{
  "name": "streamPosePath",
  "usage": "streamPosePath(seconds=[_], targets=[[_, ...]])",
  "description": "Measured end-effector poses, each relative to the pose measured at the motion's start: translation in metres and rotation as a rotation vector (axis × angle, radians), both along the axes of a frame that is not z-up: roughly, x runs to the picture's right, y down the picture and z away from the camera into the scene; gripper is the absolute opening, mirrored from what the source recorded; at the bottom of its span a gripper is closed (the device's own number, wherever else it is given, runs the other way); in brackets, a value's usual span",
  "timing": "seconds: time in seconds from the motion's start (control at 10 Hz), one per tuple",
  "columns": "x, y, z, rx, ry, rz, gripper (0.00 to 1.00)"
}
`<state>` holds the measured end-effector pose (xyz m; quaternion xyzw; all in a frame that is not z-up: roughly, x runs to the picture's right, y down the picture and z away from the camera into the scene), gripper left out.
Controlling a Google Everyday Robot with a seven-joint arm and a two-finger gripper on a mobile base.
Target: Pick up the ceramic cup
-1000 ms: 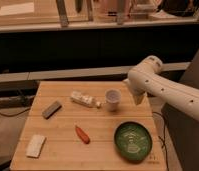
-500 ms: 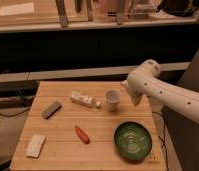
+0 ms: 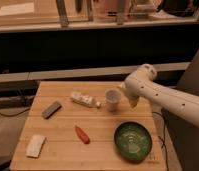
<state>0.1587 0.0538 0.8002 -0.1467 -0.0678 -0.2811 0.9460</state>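
Note:
The ceramic cup [image 3: 112, 99] is a small white handleless cup standing upright on the wooden table [image 3: 63, 125], right of centre. My gripper [image 3: 127, 98] hangs at the end of the white arm [image 3: 168, 99] just to the right of the cup, very close to it. The arm comes in from the right edge of the view.
A white oblong bottle [image 3: 84, 99] lies left of the cup. A dark grey bar [image 3: 51, 109] lies further left. An orange carrot-like piece [image 3: 82, 134] lies in the middle front. A green bowl [image 3: 133, 141] stands front right. A pale sponge [image 3: 35, 145] lies front left.
The arm has moved slightly left and down, bringing the gripper closer to the cup's right side. The objects on the table have not moved.

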Motion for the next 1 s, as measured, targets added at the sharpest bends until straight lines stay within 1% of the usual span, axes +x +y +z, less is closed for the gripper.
streamPosePath(seconds=[0.4, 1.0], targets=[[-0.004, 0.004, 0.012, -0.005, -0.032, -0.029, 0.80], [-0.007, 0.010, 0.028, -0.031, -0.069, -0.052, 0.80]])
